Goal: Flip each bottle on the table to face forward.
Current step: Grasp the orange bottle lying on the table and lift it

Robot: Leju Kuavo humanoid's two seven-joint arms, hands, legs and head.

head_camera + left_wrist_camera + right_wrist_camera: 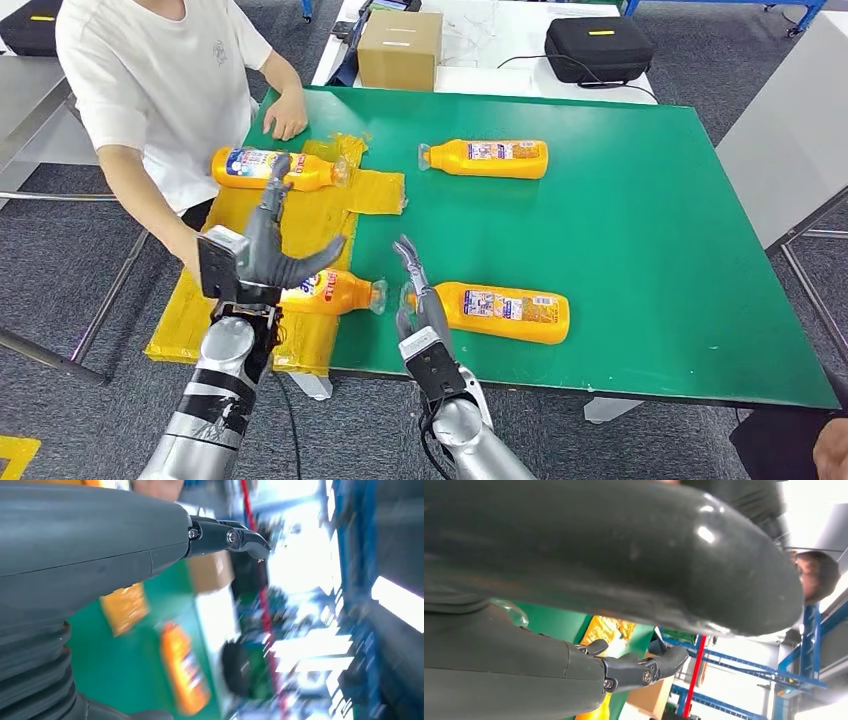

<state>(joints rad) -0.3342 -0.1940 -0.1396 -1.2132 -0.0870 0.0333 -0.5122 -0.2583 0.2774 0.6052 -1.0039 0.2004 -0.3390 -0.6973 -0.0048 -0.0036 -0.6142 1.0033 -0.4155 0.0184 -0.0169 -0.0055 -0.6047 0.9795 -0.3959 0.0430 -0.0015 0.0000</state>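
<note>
Four orange bottles lie on their sides on the green table [640,220]. One lies far left [270,168], one far middle [488,158], one near left [340,292] and one near right [510,312]. My left hand [272,252] hovers over the label end of the near-left bottle, fingers spread and holding nothing. My right hand [415,300] stands with its fingers straight up, just beside the cap end of the near-right bottle, gripping nothing. In the blurred left wrist view, a bottle [184,667] lies beyond my dark fingers [225,535]. The right wrist view shows my fingers [639,670] extended and empty.
A person in a white shirt stands at the table's left, one hand [285,115] resting on its far left corner. Yellow tape patches [300,215] cover the left part of the table. A cardboard box [400,50] and a black case [598,48] sit on the white table behind.
</note>
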